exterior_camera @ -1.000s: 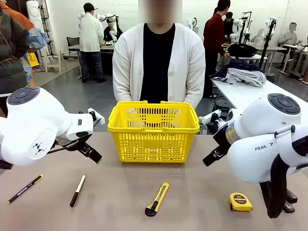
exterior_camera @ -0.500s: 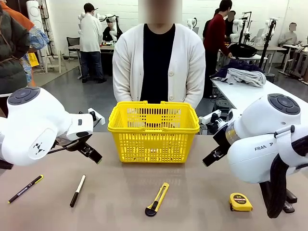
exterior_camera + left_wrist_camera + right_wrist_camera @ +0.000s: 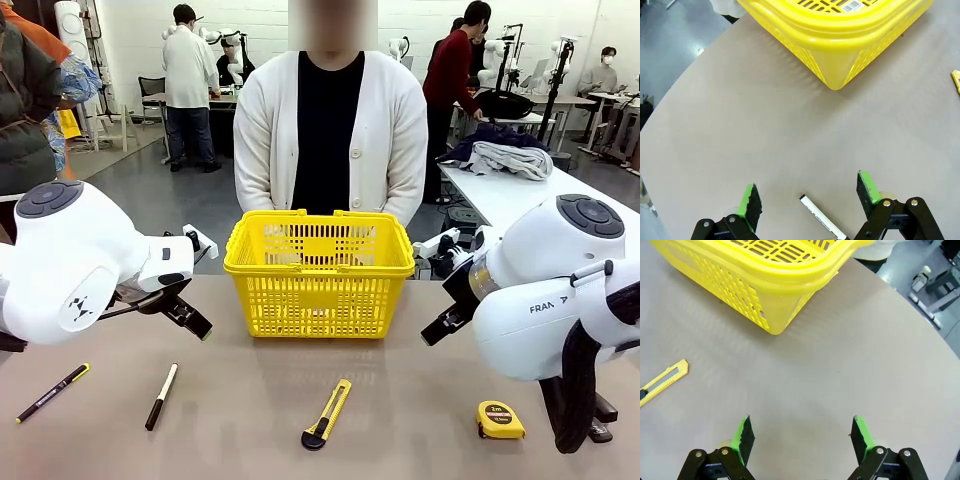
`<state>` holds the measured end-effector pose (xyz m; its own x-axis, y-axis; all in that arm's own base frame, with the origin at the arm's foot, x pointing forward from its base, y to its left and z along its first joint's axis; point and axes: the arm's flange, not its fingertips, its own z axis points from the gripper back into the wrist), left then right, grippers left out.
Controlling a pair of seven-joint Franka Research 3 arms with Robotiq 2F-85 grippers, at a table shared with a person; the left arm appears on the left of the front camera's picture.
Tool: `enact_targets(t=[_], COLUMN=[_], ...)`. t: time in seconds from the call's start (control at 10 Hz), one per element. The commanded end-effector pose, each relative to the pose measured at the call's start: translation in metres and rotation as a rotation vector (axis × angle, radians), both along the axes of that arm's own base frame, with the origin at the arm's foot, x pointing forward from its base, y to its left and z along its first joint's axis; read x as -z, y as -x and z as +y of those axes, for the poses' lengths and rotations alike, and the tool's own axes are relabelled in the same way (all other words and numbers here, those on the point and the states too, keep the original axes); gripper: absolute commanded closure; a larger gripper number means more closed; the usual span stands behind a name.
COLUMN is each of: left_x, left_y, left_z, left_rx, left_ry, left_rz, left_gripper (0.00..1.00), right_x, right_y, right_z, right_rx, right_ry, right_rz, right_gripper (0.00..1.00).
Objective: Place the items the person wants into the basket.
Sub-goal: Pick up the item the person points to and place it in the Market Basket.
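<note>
Nothing has moved: your left gripper (image 3: 809, 187) and right gripper (image 3: 802, 424) are hanging released; the thin black pen (image 3: 52, 392), black-capped white marker (image 3: 160, 396) and yellow tape measure (image 3: 500, 420) are lying near, outside the far yellow lattice basket (image 3: 318, 300).

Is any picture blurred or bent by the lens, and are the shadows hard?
Front view: sharp, even light, only a soft shadow under the basket. Left wrist view: the table edge looks curved by the wide lens; the marker is crisp. Right wrist view: same curving, sheen on the basket rim.
</note>
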<state>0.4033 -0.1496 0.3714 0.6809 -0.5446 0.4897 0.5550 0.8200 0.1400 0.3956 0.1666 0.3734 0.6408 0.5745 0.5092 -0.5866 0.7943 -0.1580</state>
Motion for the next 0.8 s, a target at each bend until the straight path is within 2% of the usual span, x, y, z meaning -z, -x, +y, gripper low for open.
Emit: enact_targets(t=[0.0, 0.1, 0.2, 0.4, 0.5, 0.7], left_x=[0.0, -0.033, -0.079, -0.133, -0.156, -0.182], left_y=[0.0, 0.024, 0.02, 0.022, 0.016, 0.024], left_z=[0.0, -0.004, 0.002, 0.006, 0.008, 0.005], left_rx=[0.0, -0.012, 0.017, 0.004, 0.014, -0.008], left_ry=[0.0, -0.01, -0.043, -0.046, -0.067, -0.066], left_rz=[0.0, -0.029, -0.012, 0.044, 0.047, 0.01], left_gripper=[0.0, 0.0, 0.0, 0.0, 0.0, 0.0], right_x=[0.0, -0.034, -0.079, -0.152, -0.176, -0.194], right_y=[0.0, 0.027, 0.038, 0.062, 0.065, 0.074], right_z=[0.0, 0.001, 0.003, -0.003, -0.002, -0.006], right_rx=[0.0, 0.003, 0.016, 0.052, 0.07, 0.069], right_ry=[0.0, 0.063, 0.071, 0.122, 0.128, 0.117], right_rz=[0.0, -0.075, -0.083, -0.048, -0.049, -0.046], right_gripper=[0.0, 0.0, 0.0, 0.0, 0.0, 0.0])
